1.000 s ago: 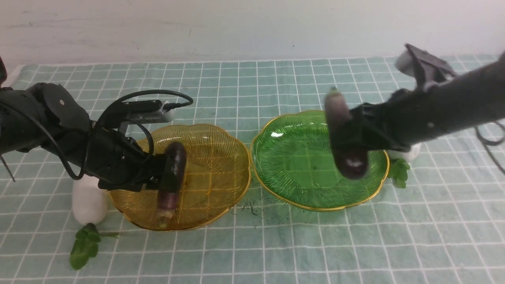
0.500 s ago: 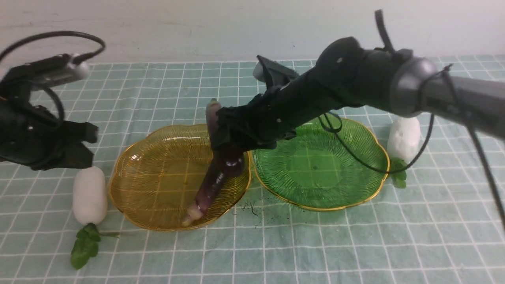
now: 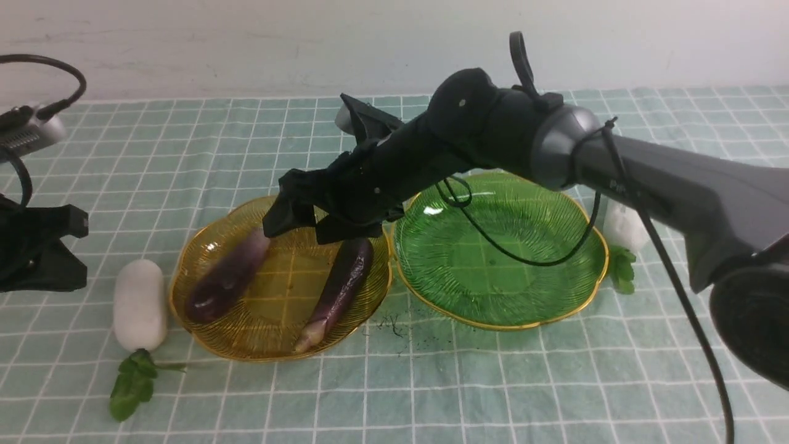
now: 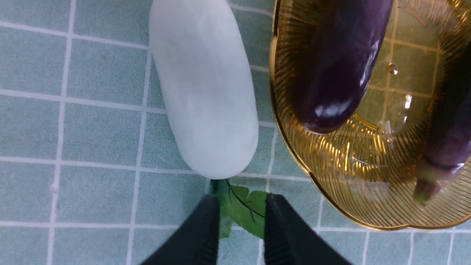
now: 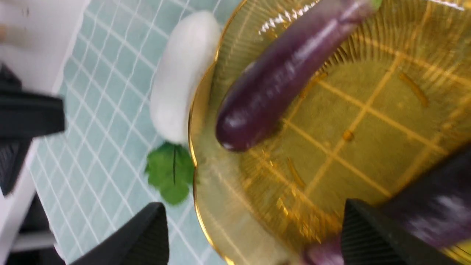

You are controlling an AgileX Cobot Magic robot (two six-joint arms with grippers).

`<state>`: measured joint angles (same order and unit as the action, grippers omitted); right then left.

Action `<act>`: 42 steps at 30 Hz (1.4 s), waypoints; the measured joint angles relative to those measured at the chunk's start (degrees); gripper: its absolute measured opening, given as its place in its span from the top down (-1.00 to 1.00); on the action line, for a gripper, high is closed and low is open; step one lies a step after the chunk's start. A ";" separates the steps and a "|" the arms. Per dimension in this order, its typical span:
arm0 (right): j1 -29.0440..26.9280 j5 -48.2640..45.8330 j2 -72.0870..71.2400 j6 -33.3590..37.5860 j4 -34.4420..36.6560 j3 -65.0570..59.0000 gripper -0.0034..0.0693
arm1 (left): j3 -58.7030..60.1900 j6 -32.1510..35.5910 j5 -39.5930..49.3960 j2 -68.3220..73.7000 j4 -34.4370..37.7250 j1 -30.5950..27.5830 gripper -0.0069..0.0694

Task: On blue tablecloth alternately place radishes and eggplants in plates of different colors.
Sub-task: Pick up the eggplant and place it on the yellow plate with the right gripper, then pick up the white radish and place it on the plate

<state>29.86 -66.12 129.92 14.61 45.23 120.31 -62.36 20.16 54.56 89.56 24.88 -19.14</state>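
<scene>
Amber-yellow plate [image 3: 280, 293], at left, is occupied by both eggplants [image 3: 225, 283] under the widely spread right end effector [image 3: 301, 229]. Narrowly parted, with nothing gripped, the left end effector [image 4: 243, 201] is hung near one radish [image 4: 202, 84] on the tablecloth [image 3: 431, 382].

Tablecloth [image 3: 185, 142] bears amber plate [image 3: 285, 291], green plate [image 3: 493, 265], two radishes [image 3: 140, 304] [image 3: 622, 227], perhaps soil specks [image 3: 391, 324]
</scene>
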 joint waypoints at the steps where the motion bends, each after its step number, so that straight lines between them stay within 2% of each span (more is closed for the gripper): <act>1: -0.96 -2.09 -0.45 -0.71 -1.79 1.53 -0.59 | 0.00 0.14 -0.32 0.48 0.00 0.07 0.05; 5: -4.06 -4.25 -2.70 -3.99 -8.28 5.95 -0.39 | 0.00 1.76 -3.42 3.22 0.00 1.26 -0.45; 8: -6.22 -4.67 -6.35 -6.64 -13.63 7.20 -0.20 | 0.00 2.58 -6.54 5.36 0.13 2.60 -0.70; 13: -7.15 -5.45 -11.94 -7.82 -18.33 7.41 -0.01 | 0.00 2.13 -12.18 9.01 0.97 3.25 -0.90; 19: -7.15 -6.25 -16.90 -7.82 -22.94 7.63 0.04 | 0.00 1.93 -14.69 11.57 1.76 3.25 -0.83; 29: -7.15 -6.60 -18.56 -9.48 -27.85 7.69 0.04 | -0.07 1.86 -15.61 14.81 2.54 3.25 -0.41; 38: -7.15 -6.67 -19.47 -10.87 -35.28 7.69 0.10 | -0.30 1.67 -13.70 12.23 1.76 3.25 -0.40; 42: -7.57 -6.74 -21.14 -11.03 -42.75 7.69 0.19 | -3.70 1.67 -10.84 6.47 2.47 3.35 -0.40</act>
<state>22.29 -72.86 108.78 3.58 2.48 128.00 -66.06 21.83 43.72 96.03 27.35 -15.80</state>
